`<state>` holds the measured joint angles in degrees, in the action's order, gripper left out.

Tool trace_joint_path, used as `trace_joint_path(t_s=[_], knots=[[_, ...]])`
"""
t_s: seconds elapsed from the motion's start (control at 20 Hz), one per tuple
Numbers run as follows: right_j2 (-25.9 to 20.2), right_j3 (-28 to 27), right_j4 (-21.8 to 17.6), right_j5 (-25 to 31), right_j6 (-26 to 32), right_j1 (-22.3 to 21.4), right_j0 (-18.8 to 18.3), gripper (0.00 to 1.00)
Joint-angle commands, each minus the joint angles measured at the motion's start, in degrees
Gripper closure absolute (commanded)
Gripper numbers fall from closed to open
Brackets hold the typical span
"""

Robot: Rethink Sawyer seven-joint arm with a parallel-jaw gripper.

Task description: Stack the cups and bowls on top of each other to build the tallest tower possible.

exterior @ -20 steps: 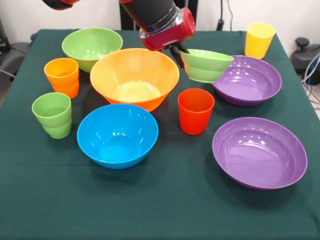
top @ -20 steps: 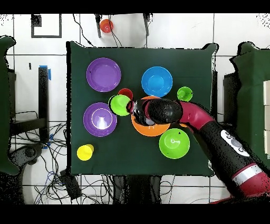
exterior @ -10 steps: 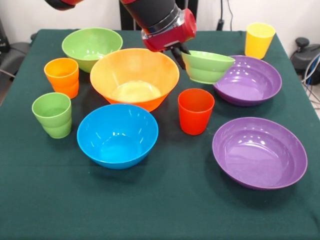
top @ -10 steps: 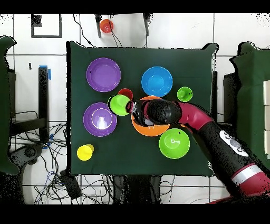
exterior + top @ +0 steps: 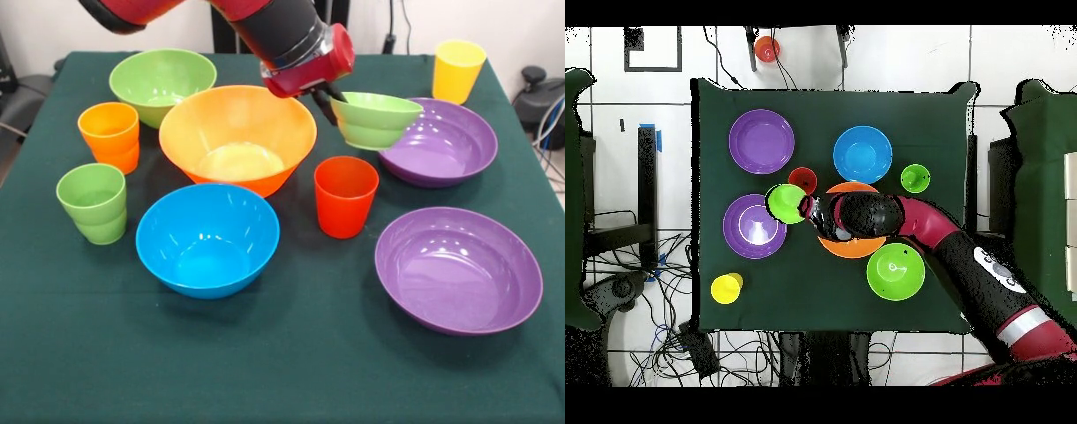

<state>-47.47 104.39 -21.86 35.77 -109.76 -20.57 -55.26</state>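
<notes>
Currently the end effector (image 5: 333,95) is clamped on the near-arm rim of the small light-green bowl (image 5: 374,119), holding it clear of the tabletop (image 5: 291,371), tilted slightly. That bowl hangs between the large orange bowl (image 5: 237,137) and the far purple bowl (image 5: 439,141), overlapping the purple one's rim in the front view, above and behind the red cup (image 5: 345,195). No tower yet: every piece sits separately. Blue bowl (image 5: 207,238) is in front of the orange bowl, medium green bowl (image 5: 161,83) behind it. Orange cup (image 5: 109,136) and green cup (image 5: 93,202) stand on the side away from the purple bowls. Yellow cup (image 5: 456,71) is at the far corner, second purple bowl (image 5: 457,268) nearest the camera. Overhead, the arm (image 5: 965,250) crosses above the orange bowl.
</notes>
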Motion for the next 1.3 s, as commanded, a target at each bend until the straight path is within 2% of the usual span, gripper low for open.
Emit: trace_joint_path(t_s=[0.05,0.25,0.3,0.5,0.7,0.95,1.3], knots=[[2.70,-3.11,-3.71,-2.01,5.75,4.81,0.49,1.00],[2.14,-5.95,-3.66,0.50,8.13,5.11,0.42,1.00],[1.81,-7.63,-4.03,2.15,10.60,5.91,0.28,1.00],[0.57,-9.97,-1.30,9.29,13.35,6.08,-0.44,1.00],[0.06,-13.39,-1.24,14.60,15.81,5.35,0.02,1.00],[-1.14,-17.52,-0.56,21.25,17.21,4.19,0.23,1.00],[-1.58,-22.93,-0.02,27.75,16.93,6.48,0.87,1.00]])
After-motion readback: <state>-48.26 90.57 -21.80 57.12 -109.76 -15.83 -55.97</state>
